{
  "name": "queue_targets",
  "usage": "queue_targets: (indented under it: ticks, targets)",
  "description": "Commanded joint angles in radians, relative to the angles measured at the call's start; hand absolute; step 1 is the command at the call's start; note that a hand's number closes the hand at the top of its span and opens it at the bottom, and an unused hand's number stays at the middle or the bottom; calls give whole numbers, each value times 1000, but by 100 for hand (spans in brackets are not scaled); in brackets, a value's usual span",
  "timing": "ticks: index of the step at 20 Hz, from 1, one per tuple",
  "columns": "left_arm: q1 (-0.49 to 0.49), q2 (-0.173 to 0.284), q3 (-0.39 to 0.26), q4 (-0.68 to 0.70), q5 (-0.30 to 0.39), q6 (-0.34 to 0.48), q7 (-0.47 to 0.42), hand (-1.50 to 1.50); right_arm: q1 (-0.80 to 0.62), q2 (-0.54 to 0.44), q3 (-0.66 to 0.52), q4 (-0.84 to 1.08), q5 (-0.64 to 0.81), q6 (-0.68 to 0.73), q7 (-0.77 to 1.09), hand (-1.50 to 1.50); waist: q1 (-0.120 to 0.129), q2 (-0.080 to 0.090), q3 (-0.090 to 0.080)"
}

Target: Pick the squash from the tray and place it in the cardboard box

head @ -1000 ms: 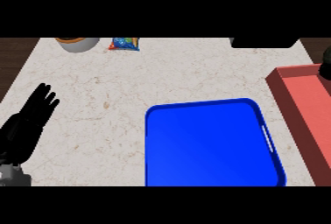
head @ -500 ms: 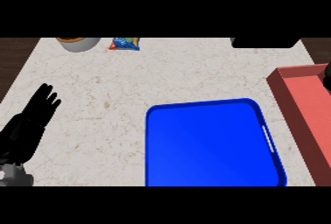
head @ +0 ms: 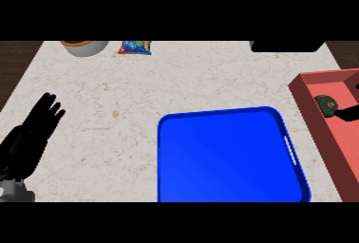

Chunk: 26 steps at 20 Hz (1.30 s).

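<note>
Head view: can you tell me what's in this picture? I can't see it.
A dark green squash sits inside a red box at the right edge, with a black hand touching it. A blue tray lies bare on the marble counter, and the left hand rests open at the left.

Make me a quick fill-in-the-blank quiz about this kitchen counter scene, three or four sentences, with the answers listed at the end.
1. The tray on the counter is coloured ____.
2. The dark green squash now lies inside the ____ box at the right edge.
3. The left hand rests with its fingers ____ at the counter's left side.
4. The bowl sits at the counter's far ____ corner, beside a small colourful packet.

Missing words: blue; red; open; left
</note>
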<state>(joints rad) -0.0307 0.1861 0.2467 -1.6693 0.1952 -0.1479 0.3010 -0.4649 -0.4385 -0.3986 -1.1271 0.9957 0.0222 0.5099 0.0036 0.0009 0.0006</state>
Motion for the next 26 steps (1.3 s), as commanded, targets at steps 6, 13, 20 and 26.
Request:
queue_targets:
  ticks: [6, 13, 20, 26]
  targets:
    - [18, 1, 8, 3, -3, -4, -15, 0, 17, 63, -116, -68, -156, -262, -173, -150, -7, -5, 0]
    - [-1, -10, -5, 0, -20, 21, 3, 0, 51, 93, -277, -173, -378, -364, -252, -150, -13, -4, 0]
    - [-9, 13, 24, 20, 3, 0, -3, 0, 278, 91, -416, -383, -610, -254, -286, -150, -20, -4, 0]
    - [-6, -5, -8, -23, -24, 21, 21, 0, 437, 20, -508, -476, -767, -79, -308, -150, -16, -4, -1]
